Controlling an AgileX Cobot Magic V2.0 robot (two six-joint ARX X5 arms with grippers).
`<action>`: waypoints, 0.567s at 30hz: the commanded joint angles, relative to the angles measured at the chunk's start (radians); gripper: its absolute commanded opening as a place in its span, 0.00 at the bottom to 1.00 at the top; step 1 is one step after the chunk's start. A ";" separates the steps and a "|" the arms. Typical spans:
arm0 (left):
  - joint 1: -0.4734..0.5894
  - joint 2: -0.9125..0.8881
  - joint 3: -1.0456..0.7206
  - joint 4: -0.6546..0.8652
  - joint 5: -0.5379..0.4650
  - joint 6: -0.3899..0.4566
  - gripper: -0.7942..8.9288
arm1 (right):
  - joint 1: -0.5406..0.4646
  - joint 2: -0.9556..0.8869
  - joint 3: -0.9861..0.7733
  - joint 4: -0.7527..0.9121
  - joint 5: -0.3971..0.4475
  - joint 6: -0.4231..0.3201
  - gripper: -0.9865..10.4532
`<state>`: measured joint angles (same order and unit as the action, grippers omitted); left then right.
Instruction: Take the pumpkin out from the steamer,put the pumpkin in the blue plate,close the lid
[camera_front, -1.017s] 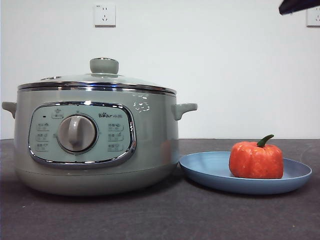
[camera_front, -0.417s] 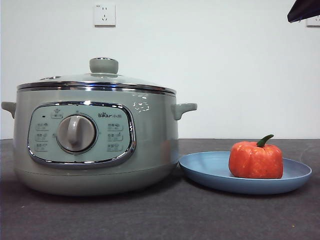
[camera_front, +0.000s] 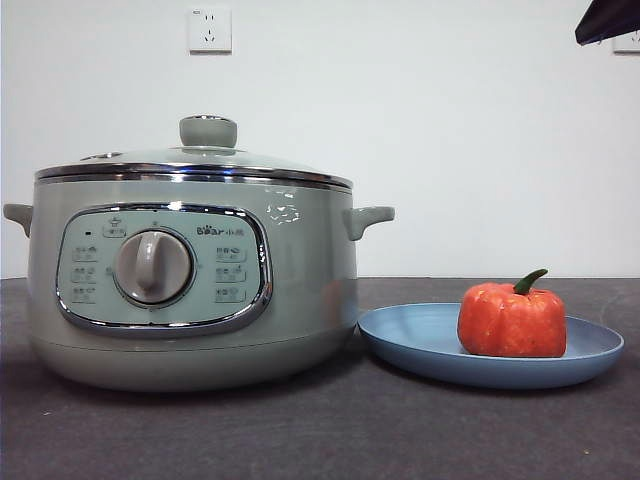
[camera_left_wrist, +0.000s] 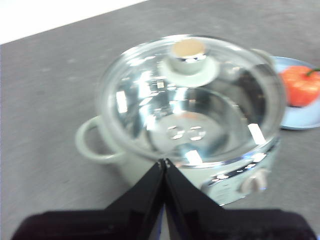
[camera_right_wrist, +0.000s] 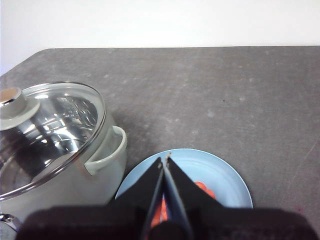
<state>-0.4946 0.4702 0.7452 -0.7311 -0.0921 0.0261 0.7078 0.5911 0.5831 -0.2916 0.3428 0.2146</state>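
While the right hand (camera_right_wrist: 164, 161) hangs above, the pumpkin (camera_front: 512, 320) sits on the blue plate (camera_front: 420, 340).

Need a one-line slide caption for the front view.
Domed glass lid closed on the sage-green steamer; orange-red toy pumpkin sits in the light blue plate beside it.

The steamer (camera_front: 195, 285) fills the table's (camera_front: 330, 430) 9 o'clock side, its lid (camera_front: 195, 160) seated, blocking entry from above. At 3 o'clock the blue plate (camera_front: 420, 345) touches its base, leaving no gap between them. The pumpkin (camera_front: 512, 320) occupies the plate's 3 o'clock half. Open table lies along 6 o'clock.
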 joint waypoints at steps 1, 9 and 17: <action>0.048 -0.073 -0.008 -0.015 -0.004 0.002 0.08 | 0.002 -0.003 -0.008 0.003 0.003 0.012 0.09; 0.342 -0.345 -0.238 0.276 -0.005 -0.033 0.08 | 0.002 -0.003 -0.008 -0.005 0.003 0.012 0.09; 0.511 -0.403 -0.548 0.495 -0.002 -0.034 0.08 | 0.002 -0.003 -0.008 -0.008 0.003 0.012 0.09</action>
<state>0.0078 0.0719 0.2241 -0.2543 -0.0944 -0.0010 0.7078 0.5903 0.5831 -0.3058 0.3428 0.2176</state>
